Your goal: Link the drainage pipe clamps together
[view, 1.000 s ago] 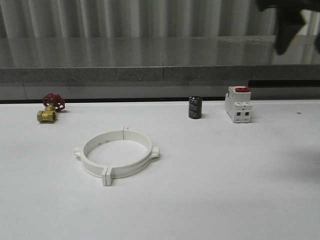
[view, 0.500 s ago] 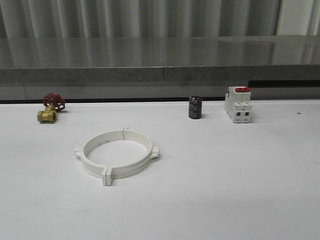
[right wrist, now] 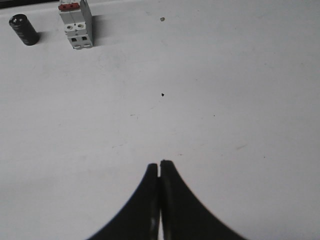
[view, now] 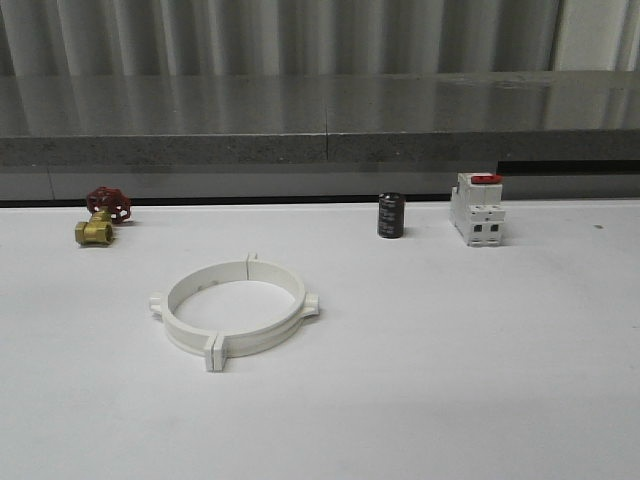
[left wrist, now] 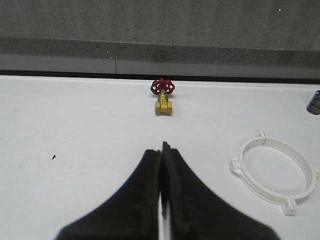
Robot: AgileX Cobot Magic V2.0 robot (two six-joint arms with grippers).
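The two white drainage pipe clamps lie on the white table as one wide ring, their end tabs meeting at the front and the back. The same ring of clamps appears in the left wrist view, off to one side of my left gripper. That gripper is shut with nothing in it and hangs over bare table. My right gripper is shut too, empty, over bare table well short of the breaker block.
A brass valve with a red handwheel stands at the back left. A black cylinder and a white red-topped breaker block stand at the back right. A grey ledge runs behind the table.
A dark arm at the top right of the front view a few seconds ago has gone out of the picture. The ring and the other objects have not moved.
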